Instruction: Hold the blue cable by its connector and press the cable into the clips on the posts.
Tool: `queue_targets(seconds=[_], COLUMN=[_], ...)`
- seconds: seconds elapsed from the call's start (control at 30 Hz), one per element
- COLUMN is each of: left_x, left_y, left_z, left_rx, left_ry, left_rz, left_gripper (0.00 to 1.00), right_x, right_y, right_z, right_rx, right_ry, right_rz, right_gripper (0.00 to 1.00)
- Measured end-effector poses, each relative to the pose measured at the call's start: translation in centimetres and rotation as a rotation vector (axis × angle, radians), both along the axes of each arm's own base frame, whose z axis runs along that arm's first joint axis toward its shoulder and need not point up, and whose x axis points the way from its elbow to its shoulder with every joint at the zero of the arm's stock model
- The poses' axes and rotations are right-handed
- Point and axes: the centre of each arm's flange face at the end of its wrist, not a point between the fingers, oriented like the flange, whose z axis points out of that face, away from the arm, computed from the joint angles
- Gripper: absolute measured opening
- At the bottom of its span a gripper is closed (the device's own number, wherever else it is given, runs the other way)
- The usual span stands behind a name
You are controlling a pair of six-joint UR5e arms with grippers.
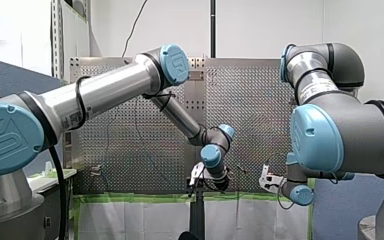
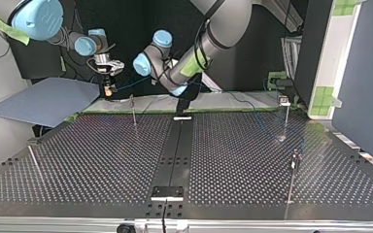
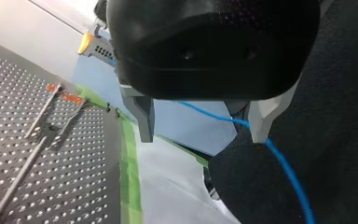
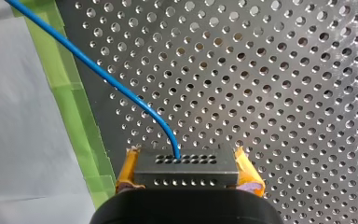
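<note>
My right gripper (image 4: 186, 175) is closed on the dark connector (image 4: 186, 164), its yellow pads (image 4: 127, 170) pressing both ends. The blue cable (image 4: 121, 88) leaves the connector's top face and arcs away over the perforated table (image 4: 284, 93). In the top view this gripper hangs just past the table's far edge, towards its left corner. My left gripper (image 3: 201, 137) sits at the middle of that edge with its fingers (image 3: 142, 116) wide apart. The cable crosses the gap close by one finger, gripped by neither. Thin posts (image 2: 134, 110) stand near the far edge; the cable runs on towards the one in the far right corner.
</note>
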Motion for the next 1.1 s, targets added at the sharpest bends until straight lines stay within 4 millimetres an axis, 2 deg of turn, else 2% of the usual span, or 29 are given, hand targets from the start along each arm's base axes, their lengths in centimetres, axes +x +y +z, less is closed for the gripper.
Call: queue_targets(seconds=[0.67,0.93,1.1], left_x=[4.6,5.4,5.0], left_y=[-0.6,-0.8,-0.3], left_z=[5.6,6.4,6.3], left_rx=[-0.005,0.047,0.090], left_ry=[-0.002,-0.007,0.021], left_rz=[0.075,0.098,0.104], left_gripper=[0.99,0.99,0.99], right_x=[0.2,0.2,0.2], right_y=[0.1,0.1,0.1], right_z=[0.0,0.0,0.0], right_rx=[0.000,0.000,0.000], right_ry=[0.000,0.000,0.000], right_rz=[0.004,0.003,0.003], right_gripper=[0.00,0.00,0.00])
